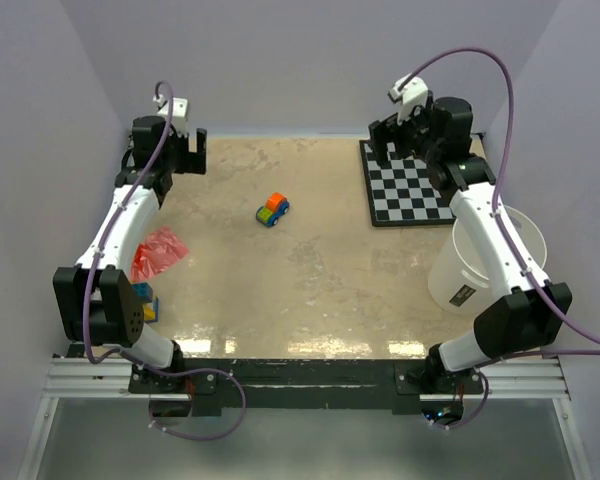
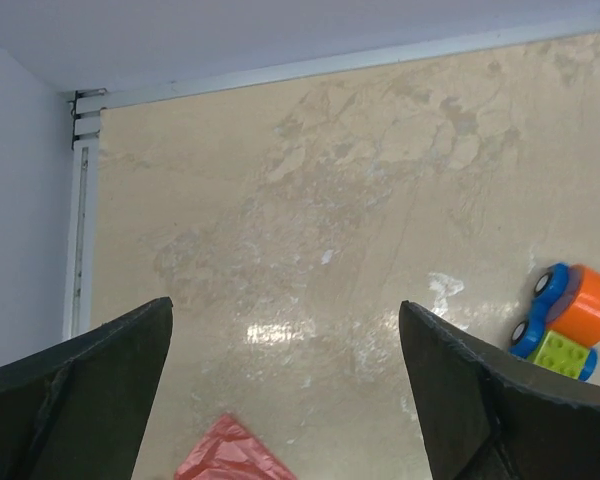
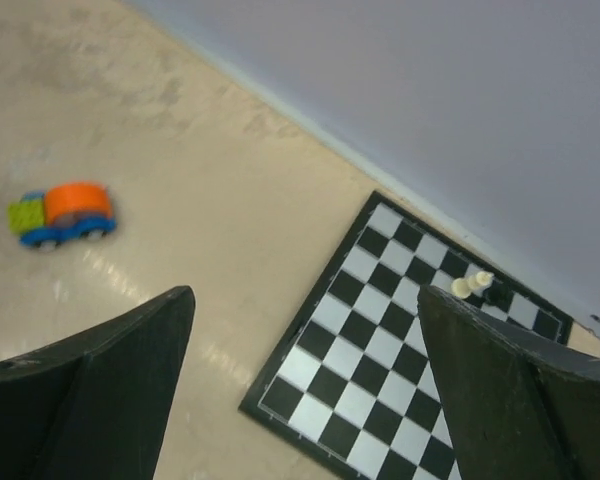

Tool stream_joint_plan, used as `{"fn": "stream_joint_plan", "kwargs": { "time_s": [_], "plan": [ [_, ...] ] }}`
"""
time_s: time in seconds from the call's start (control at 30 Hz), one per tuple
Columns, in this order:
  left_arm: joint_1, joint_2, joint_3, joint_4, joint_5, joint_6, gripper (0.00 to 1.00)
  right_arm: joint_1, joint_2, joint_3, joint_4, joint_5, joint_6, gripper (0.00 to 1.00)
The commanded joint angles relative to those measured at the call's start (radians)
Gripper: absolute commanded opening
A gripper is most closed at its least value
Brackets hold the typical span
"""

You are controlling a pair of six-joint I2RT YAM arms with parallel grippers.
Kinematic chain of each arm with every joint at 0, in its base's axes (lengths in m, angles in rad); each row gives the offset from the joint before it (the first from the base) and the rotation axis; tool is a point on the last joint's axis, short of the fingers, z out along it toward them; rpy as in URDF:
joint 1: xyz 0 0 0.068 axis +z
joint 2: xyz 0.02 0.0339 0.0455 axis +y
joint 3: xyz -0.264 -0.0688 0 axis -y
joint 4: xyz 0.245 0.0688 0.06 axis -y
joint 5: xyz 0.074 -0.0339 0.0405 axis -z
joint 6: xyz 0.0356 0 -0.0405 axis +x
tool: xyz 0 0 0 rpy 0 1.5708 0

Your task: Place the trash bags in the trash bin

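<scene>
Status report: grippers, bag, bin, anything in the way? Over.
Left gripper and right gripper open, empty. Trash bag on table at left, outside trash bin. Toy car mid-table, roughly between.

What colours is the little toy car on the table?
The toy car is orange, green and blue; clearest in the left wrist view.

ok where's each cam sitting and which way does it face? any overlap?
Top external: above and behind the bases, looking down on the table; both arms whole, left pincer and right pincer open.
Left wrist: on the left arm, facing down at the far-left table corner; its own fingers at the bottom edge.
Right wrist: on the right arm, facing the checkerboard and back wall; its own fingers at the bottom.
Shared: toy car in all three; red trash bag in top and left wrist.
</scene>
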Motion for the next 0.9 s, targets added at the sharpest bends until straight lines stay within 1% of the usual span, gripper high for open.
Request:
{"fn": "stream_joint_plan", "kwargs": {
  "time_s": [0.0, 0.07, 0.13, 0.17, 0.23, 0.3, 0.33, 0.4, 0.47, 0.53, 0.57, 0.6, 0.63, 0.67, 0.7, 0.8, 0.87],
  "plan": [
    [0.002, -0.048, -0.050, -0.038, -0.012, 0.230, 1.00, 0.038, -0.051, -0.072, -0.218, -0.312, -0.316, 0.99],
    [0.000, -0.042, -0.040, -0.151, -0.017, 0.366, 1.00, 0.086, -0.062, -0.140, -0.245, -0.256, -0.343, 0.98],
    [0.002, -0.005, 0.020, -0.307, -0.018, 0.468, 0.95, 0.112, -0.064, -0.192, -0.307, -0.243, -0.405, 0.92],
    [0.002, 0.025, 0.069, -0.380, -0.033, 0.477, 0.93, 0.118, -0.064, -0.214, -0.337, -0.236, -0.445, 0.88],
    [0.002, 0.082, 0.141, -0.518, -0.079, 0.480, 0.92, 0.124, -0.067, -0.256, -0.382, -0.188, -0.494, 0.79],
    [0.003, 0.113, 0.166, -0.601, -0.122, 0.488, 0.91, 0.123, -0.073, -0.304, -0.407, -0.138, -0.530, 0.66],
    [0.003, 0.116, 0.163, -0.618, -0.136, 0.496, 0.91, 0.124, -0.074, -0.335, -0.411, -0.118, -0.541, 0.59],
    [0.003, 0.084, 0.128, -0.608, -0.141, 0.519, 0.91, 0.124, -0.088, -0.381, -0.417, -0.098, -0.547, 0.52],
    [0.005, 0.049, 0.079, -0.562, -0.167, 0.549, 0.93, 0.124, -0.110, -0.427, -0.387, -0.050, -0.527, 0.41],
    [0.013, 0.038, 0.051, -0.558, -0.216, 0.586, 0.93, 0.123, -0.145, -0.471, -0.364, 0.008, -0.521, 0.33],
    [0.025, 0.039, 0.040, -0.555, -0.233, 0.603, 0.92, 0.121, -0.159, -0.500, -0.347, 0.045, -0.525, 0.32],
    [0.055, 0.041, 0.035, -0.552, -0.239, 0.621, 0.93, 0.118, -0.174, -0.529, -0.332, 0.072, -0.534, 0.29],
    [0.094, 0.042, 0.035, -0.551, -0.232, 0.629, 0.93, 0.109, -0.189, -0.554, -0.309, 0.100, -0.541, 0.27],
    [0.109, 0.046, 0.037, -0.549, -0.219, 0.632, 0.93, 0.094, -0.205, -0.580, -0.295, 0.111, -0.554, 0.26],
    [0.143, 0.053, 0.040, -0.549, -0.207, 0.637, 0.91, 0.074, -0.211, -0.596, -0.286, 0.113, -0.571, 0.24],
    [0.190, 0.082, 0.045, -0.563, -0.173, 0.669, 0.82, 0.000, -0.202, -0.619, -0.273, 0.111, -0.608, 0.18],
    [0.214, 0.107, 0.043, -0.569, -0.172, 0.691, 0.80, -0.053, -0.182, -0.614, -0.273, 0.110, -0.631, 0.18]
  ]
}}
